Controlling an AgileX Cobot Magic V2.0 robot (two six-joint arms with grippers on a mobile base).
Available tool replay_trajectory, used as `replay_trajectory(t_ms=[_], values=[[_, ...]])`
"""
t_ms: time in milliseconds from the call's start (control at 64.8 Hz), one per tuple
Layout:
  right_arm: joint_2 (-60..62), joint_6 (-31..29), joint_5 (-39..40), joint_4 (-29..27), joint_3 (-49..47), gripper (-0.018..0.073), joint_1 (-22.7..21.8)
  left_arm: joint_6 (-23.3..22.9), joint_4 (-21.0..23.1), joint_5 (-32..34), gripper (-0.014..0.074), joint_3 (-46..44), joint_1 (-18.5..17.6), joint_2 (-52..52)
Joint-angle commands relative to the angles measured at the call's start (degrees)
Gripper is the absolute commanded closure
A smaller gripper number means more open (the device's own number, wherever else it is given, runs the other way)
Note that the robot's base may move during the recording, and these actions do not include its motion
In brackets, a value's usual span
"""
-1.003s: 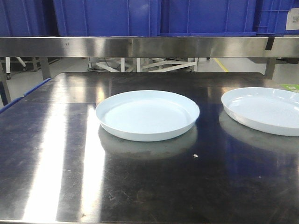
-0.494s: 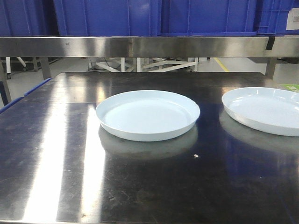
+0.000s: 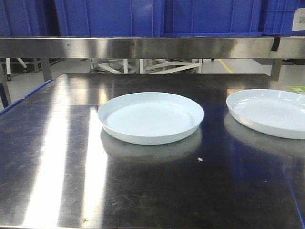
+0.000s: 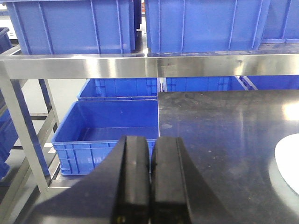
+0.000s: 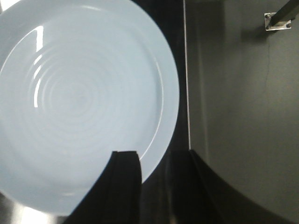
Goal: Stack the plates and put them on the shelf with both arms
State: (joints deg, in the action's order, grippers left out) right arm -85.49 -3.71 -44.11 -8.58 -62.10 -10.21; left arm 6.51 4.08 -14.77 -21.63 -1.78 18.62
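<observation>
**Fig.** Two plates on the bench, neither stacked nor shelved. Items listed largest to smallest.

(a) Shelf (image 3: 152, 47): stainless rack w/ a brushed front rail across the back and blue crates (image 3: 109, 16) on the level above. It is the final destination and shows no plate.

(b) Bench (image 3: 71, 167): reflective steel top, in front of and below the rail. It carries both plates.

(c) Centre plate (image 3: 150, 118): flat, rim up, mid-bench. Prob. the stack base, since it lies between the two arms' sides.

(d) Right plate (image 3: 271, 113): flat, rim up, well apart from (c), cut off by the frame edge. Prob. the one to be moved.

(e) Right gripper (image 5: 158, 154): looks straight down on a plate, judged to be (d). Its jaws are about half open and hold nothing. One finger (image 5: 125, 182) lies over the plate's inner rim and the other outside it, a straddle suited to pinching the rim. Height above the plate can't be told.

(f) Left gripper (image 4: 150, 149): pads pressed together, nothing between them. It sits near the bench's left edge, pointing at the shelf, w/ a plate edge at far right of its view. Prob. parked until a two-arm lift.

(g) Speck (image 3: 199, 159): on the bench near (c)'s front. It has no bearing on the task.
</observation>
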Motion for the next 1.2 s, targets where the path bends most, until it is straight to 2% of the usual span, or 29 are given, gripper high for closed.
replay_trajectory(t_ms=[0,108,324,1034,1080,1188], values=[[-3.64,-0.78,-1.06,0.89,-6.11,0.0215,-0.52,-0.53,0.51,4.87,0.0514,-1.57,0.05,0.31],[-9.08,-0.78,-4.69,2.89,-11.91,0.0215,-0.52,-0.53,0.51,4.87,0.0514,-1.57,0.05,0.31],[-14.2,-0.78,-5.6,3.13,-17.48,0.0215,-0.6,-0.53,0.51,4.87,0.0514,-1.57,0.05,0.31],[-19.36,-0.78,-6.11,3.34,-17.91,0.0222,-0.7,-0.53,0.51,4.87,0.0514,-1.57,0.05,0.31],[-19.36,-0.78,-6.16,3.34,-17.91,0.0237,-0.7,-0.53,0.51,4.87,0.0514,-1.57,0.05,0.31],[-19.36,-0.78,-6.22,3.28,-17.91,0.0344,-0.7,-0.53,0.51,4.87,0.0514,-1.57,0.05,0.31]])
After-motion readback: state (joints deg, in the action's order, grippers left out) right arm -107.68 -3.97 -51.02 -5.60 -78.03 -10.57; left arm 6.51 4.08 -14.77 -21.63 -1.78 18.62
